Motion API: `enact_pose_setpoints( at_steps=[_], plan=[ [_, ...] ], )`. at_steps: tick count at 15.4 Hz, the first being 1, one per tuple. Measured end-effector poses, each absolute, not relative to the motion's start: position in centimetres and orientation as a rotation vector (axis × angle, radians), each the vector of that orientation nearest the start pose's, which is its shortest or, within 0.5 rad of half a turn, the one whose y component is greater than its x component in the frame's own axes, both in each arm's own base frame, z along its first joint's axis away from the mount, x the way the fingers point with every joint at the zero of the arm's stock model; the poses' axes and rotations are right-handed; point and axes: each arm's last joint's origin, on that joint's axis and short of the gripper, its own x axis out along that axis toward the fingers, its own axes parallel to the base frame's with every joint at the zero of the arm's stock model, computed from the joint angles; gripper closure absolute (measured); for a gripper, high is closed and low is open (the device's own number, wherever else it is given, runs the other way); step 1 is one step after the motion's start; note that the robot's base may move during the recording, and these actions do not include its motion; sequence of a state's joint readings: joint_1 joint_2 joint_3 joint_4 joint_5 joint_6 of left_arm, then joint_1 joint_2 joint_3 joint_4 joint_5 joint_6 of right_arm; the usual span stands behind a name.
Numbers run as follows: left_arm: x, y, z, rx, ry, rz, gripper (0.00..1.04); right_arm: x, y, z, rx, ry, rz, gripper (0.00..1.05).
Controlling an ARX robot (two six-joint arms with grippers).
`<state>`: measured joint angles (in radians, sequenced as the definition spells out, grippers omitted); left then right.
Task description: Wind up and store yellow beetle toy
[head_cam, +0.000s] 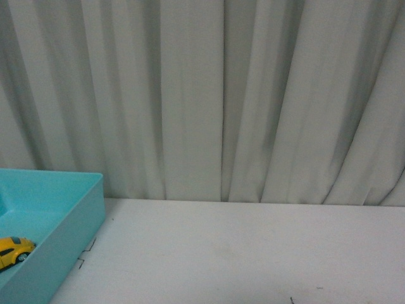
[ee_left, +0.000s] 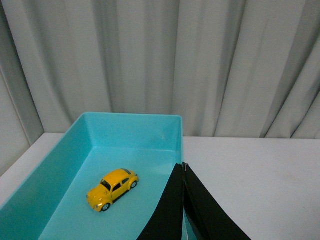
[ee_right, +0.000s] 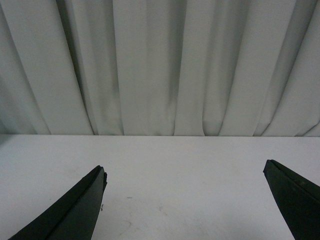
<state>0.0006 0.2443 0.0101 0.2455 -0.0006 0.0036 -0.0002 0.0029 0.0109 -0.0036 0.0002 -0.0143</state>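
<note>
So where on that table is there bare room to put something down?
The white table is bare from the teal bin's right wall across to the right, back to the curtain. Inside the bin, the floor around the yellow beetle toy is free too. The left tool hangs shut over the bin's right wall.

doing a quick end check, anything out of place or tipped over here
Nothing stands out. The yellow beetle toy sits upright on its wheels inside the turquoise bin, and the white table shows only faint marks.
</note>
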Motion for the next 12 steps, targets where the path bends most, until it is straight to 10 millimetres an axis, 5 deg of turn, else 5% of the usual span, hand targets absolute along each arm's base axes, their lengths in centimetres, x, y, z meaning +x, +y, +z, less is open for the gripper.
enact_pose_setpoints(
  at_steps=[12],
  plan=[
    [9.7,0.0,16.6,0.004,-0.002,0.001,1.03,9.7,0.0,16.7,-0.014,-0.004,-0.001,0.06]
  ],
)
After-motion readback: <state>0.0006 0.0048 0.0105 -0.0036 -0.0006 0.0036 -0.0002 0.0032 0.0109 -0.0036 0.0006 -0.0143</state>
